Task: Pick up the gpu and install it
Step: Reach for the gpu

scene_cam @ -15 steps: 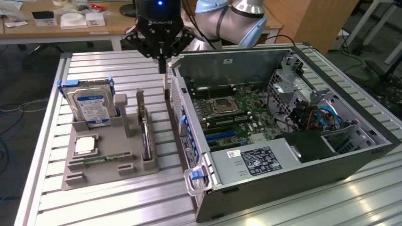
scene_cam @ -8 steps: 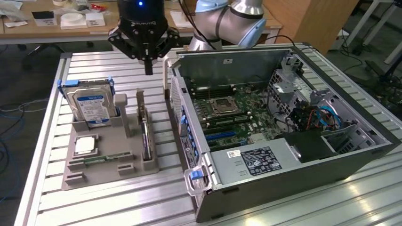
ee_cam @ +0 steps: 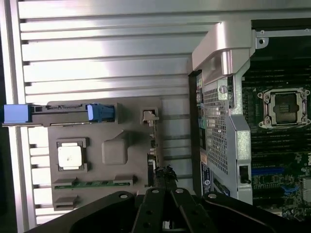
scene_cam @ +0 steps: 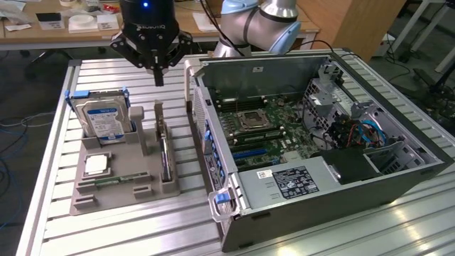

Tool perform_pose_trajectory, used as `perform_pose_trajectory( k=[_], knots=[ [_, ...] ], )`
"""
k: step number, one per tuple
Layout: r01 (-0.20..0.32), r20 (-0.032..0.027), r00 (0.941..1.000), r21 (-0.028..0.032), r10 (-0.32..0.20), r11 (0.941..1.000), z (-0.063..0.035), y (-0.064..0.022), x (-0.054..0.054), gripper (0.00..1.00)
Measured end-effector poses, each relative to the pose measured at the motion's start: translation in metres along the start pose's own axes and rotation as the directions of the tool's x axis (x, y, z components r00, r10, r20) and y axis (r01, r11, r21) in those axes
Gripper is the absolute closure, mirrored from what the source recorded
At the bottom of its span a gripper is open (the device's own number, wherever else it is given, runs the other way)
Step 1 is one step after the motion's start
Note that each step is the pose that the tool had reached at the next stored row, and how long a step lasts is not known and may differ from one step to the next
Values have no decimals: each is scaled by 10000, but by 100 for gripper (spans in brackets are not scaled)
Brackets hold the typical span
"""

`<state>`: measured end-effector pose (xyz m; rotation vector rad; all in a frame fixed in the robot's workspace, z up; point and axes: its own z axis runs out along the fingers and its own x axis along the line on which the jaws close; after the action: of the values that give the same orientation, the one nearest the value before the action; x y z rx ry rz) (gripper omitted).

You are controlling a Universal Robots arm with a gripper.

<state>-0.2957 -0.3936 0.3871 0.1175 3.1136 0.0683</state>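
Table [scene_cam: 106, 234] ribbed bright aluminium; tray [scene_cam: 114, 202] matt grey plastic; computer case [scene_cam: 256, 80] dull sheet metal; gripper [scene_cam: 159, 80] matt black.

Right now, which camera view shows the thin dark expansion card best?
The exterior view: the card stands on edge in the grey holder, whole length visible. In the wrist view the hand partly hides it.

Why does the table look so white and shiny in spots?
In the exterior view, light glares off the table near the case. In the wrist view, the table glares white beside the tray.
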Motion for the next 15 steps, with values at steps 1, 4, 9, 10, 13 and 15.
perform_pose_trajectory(
  k=[1,4,9,10,13,15],
  knots=[
    [-1,-1,10000,0,1,10000,0,-1,17,89],
    [-9,0,10000,0,9,10000,1,-4,62,89],
    [-13,0,10000,0,13,10000,0,-5,68,89],
    [-15,0,10000,0,15,10000,0,-5,68,89],
    [-15,0,10000,0,15,10000,0,-5,73,89],
    [-16,0,10000,0,16,10000,0,-6,80,89]
  ],
)
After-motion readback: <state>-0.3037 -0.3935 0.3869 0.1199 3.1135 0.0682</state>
